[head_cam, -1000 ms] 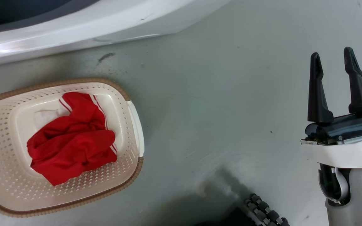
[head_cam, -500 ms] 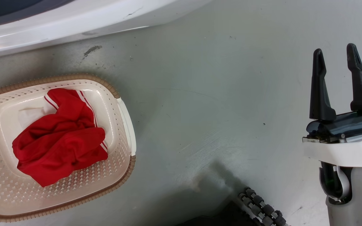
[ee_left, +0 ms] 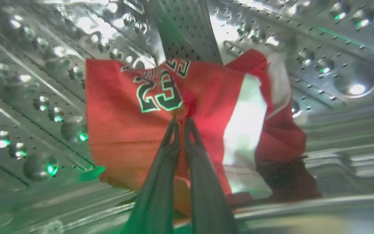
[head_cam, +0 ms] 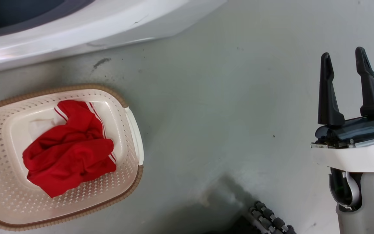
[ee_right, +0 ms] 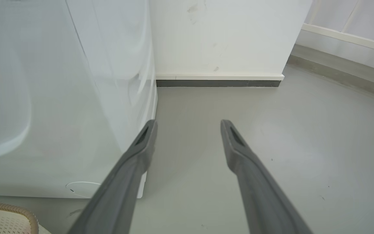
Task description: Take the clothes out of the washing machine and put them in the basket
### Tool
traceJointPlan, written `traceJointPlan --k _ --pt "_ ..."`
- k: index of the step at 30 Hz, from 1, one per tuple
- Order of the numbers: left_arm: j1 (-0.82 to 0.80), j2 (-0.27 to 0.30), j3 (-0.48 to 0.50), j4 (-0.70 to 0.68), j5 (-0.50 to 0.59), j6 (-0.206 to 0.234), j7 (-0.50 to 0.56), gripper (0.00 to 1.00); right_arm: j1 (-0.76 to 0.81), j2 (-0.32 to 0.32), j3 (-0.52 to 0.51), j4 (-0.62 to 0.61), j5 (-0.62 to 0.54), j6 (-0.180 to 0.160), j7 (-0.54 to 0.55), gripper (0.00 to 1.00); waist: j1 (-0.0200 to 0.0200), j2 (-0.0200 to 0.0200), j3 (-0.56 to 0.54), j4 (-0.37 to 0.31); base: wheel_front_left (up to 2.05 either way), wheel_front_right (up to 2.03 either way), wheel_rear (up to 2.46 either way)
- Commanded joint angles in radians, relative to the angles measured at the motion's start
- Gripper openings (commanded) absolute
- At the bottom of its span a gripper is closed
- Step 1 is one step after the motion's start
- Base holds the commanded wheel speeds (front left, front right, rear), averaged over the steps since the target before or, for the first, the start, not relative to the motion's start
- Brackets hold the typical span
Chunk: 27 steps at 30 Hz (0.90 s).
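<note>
A grey, scuffed floor (head_cam: 226, 107) runs beneath the robot, with a dark roller wheel (head_cam: 269, 221) at the near edge of the head view. Above the floor at the upper right, the right gripper (head_cam: 342, 53) holds its two dark fingers spread apart with nothing between them. A green light glows at its base. Its own camera shows the same spread fingers (ee_right: 128, 172) over bare floor. Beyond them a white wall (ee_right: 226, 32) meets the floor along a dark skirting strip (ee_right: 219, 83).

To the left on the floor stands the basket (head_cam: 2, 195), cream with a brown rim. A crumpled red garment (head_cam: 70, 156) with white stripe trim lies inside it. The basket sits near the front of the white washing machine (head_cam: 109, 26), a strip of floor between them.

Inside the perforated steel drum (ee_left: 336, 65), the left gripper (ee_left: 181, 121) has its fingers pressed together, pinching a pucker of the red jersey (ee_left: 118, 123) just beside the number 23 (ee_left: 159, 96). The jersey is spread across the drum wall, its white inner side showing on one edge.
</note>
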Motion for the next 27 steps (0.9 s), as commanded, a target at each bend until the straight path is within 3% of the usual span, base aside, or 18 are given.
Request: traceJointPlan --k 1,10,27 --pt "0.026 -0.006 -0.003 0.003 -0.006 0.001 -0.032 0.0 0.009 0.002 -0.004 0.003 -0.01 -0.001 -0.002 1.0 -0.0001 0.0 -0.027 0.01 0.0 0.0 0.0" --pt "0.136 -0.054 -0.011 -0.021 -0.062 0.0 -0.216 0.0 0.034 0.001 -0.012 0.018 -0.052 -0.001 -0.002 1.0 -0.0001 0.0 -0.135 0.062 0.0 0.0 0.0" --pt "0.422 -0.102 -0.145 -0.108 -0.19 0.0 -0.491 0.0 0.091 0.001 -0.023 0.037 -0.122 -0.001 -0.002 1.0 -0.0001 0.0 -0.311 0.169 0.0 0.0 0.0"
